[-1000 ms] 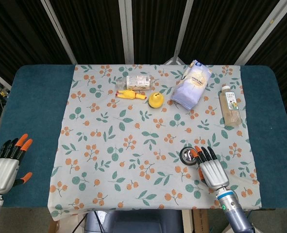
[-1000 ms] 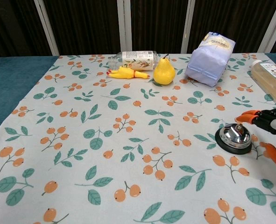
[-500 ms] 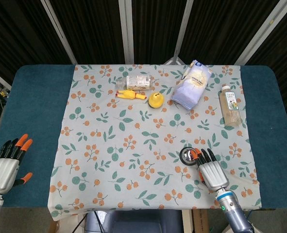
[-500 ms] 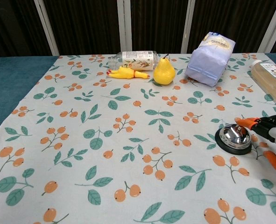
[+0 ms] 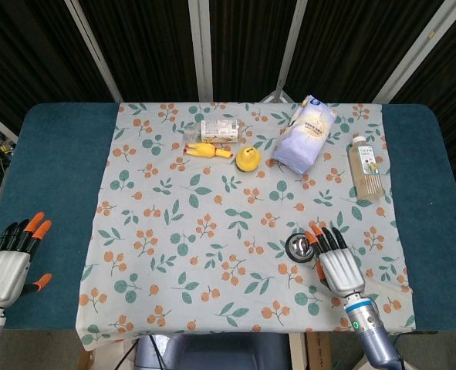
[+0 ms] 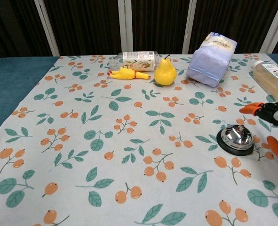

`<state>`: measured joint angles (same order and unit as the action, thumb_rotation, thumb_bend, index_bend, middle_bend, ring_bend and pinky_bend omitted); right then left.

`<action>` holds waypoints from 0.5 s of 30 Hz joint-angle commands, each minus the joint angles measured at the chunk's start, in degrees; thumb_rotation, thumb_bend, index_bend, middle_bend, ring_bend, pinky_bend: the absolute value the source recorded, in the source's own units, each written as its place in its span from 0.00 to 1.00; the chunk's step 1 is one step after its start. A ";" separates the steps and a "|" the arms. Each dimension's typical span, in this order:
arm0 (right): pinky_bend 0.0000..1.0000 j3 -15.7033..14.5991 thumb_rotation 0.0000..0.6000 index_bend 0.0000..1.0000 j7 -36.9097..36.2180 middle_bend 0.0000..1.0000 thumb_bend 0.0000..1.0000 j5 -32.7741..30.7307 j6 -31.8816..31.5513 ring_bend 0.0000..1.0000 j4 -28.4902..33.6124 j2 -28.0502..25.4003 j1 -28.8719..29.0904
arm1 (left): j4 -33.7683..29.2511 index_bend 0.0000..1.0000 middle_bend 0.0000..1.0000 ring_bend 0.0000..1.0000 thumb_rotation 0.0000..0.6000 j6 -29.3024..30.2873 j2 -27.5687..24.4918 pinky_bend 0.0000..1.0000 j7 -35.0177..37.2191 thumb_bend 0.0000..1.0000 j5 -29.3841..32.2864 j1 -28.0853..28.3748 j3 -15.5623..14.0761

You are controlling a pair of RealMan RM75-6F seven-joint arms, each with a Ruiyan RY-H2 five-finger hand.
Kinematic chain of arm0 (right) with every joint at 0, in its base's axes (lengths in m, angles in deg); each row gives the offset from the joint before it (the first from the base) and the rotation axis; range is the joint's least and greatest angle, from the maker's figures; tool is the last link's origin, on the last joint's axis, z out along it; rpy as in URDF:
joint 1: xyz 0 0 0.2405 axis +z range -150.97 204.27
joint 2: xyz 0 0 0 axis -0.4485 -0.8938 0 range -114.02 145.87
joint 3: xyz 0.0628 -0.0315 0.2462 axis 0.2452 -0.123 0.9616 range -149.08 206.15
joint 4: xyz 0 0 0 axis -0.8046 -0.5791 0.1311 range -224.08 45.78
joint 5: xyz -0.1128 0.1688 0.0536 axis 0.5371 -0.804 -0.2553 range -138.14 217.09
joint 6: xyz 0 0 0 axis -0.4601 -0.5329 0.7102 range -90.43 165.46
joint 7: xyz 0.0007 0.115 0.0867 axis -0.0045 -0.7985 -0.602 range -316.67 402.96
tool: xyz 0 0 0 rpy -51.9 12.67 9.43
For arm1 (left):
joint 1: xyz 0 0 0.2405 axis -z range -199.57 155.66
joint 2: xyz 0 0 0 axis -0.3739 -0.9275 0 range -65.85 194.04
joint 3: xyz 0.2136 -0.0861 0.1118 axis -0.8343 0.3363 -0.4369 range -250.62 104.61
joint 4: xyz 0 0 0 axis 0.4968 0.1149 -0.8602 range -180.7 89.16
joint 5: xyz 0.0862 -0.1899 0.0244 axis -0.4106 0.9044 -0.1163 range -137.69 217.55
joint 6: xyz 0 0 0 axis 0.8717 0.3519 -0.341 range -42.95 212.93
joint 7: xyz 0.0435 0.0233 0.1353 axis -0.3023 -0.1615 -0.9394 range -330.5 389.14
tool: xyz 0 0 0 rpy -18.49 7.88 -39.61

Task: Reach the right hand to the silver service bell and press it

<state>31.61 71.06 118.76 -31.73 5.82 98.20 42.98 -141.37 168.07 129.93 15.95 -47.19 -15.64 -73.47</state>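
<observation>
The silver service bell [image 5: 298, 247] [image 6: 236, 137] sits on its black base on the flowered cloth, near the front right. My right hand [image 5: 334, 262] [image 6: 275, 123] hovers just right of it with straight, spread fingers, holding nothing. In the chest view its orange fingertips [image 6: 250, 109] are raised above and to the right of the dome, not touching it. My left hand [image 5: 10, 262] rests open over the blue table at the far left front, far from the bell.
Along the back of the cloth lie a clear bottle [image 5: 220, 129], a yellow rubber chicken [image 5: 207, 151], a yellow pear [image 5: 248, 159], a pale purple bag [image 5: 305, 134] and a juice bottle [image 5: 364, 167]. The cloth's front edge [image 5: 235, 333] is close to my right wrist.
My right hand has lifted and drawn slightly right of the bell; its index fingertip, on top of the bell at its button before, now sits higher. The left hand has not moved.
</observation>
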 commanded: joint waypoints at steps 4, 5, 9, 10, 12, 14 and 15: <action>0.00 1.46 1.00 0.00 -4.09 0.00 0.42 3.43 -6.15 0.00 6.10 -8.50 -1.96 | -0.11 0.00 0.00 0.00 1.00 -0.09 -0.09 0.00 -0.35 0.05 0.08 -0.03 0.01; 0.00 1.16 1.00 0.00 -4.60 0.00 0.39 3.63 -7.17 0.00 6.52 -9.80 -2.76 | -0.07 0.00 0.00 0.00 1.00 -0.11 -0.09 0.00 -0.58 0.05 0.08 -0.03 0.00; 0.00 -0.85 1.00 0.00 -7.43 0.00 0.36 4.70 -10.31 0.00 7.00 -14.22 -5.90 | 0.11 0.00 0.00 0.00 1.00 -0.07 0.03 0.00 -1.55 0.05 -0.01 -0.13 -0.15; 0.00 -1.12 1.00 0.00 -7.70 0.00 0.36 4.77 -10.59 0.00 6.88 -14.67 -6.27 | 0.13 0.00 0.00 0.00 1.00 -0.06 0.03 0.00 -1.58 0.05 -0.03 -0.15 -0.17; 0.00 -2.38 1.00 0.00 -8.66 0.00 0.36 5.34 -11.86 0.00 6.15 -16.33 -7.79 | 0.21 0.00 0.00 0.00 1.00 0.03 0.01 0.00 -1.59 0.05 -0.20 -0.23 -0.28; 0.00 -3.67 1.00 0.00 -9.60 0.00 0.36 6.23 -12.97 0.00 5.22 -17.59 -9.15 | 0.30 0.00 0.00 0.00 1.00 0.04 -0.07 0.00 -1.47 0.05 -0.25 -0.33 -0.40; 0.00 -4.16 1.00 0.00 -10.34 0.00 0.36 6.68 -13.45 0.00 4.84 -18.02 -9.68 | 0.34 0.00 0.00 0.00 1.00 -0.01 -0.10 0.00 -1.44 0.05 -0.25 -0.34 -0.43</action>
<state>28.56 61.90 124.52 -44.17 11.48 81.04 34.45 -141.05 168.07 129.84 14.49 -47.44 -15.97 -73.89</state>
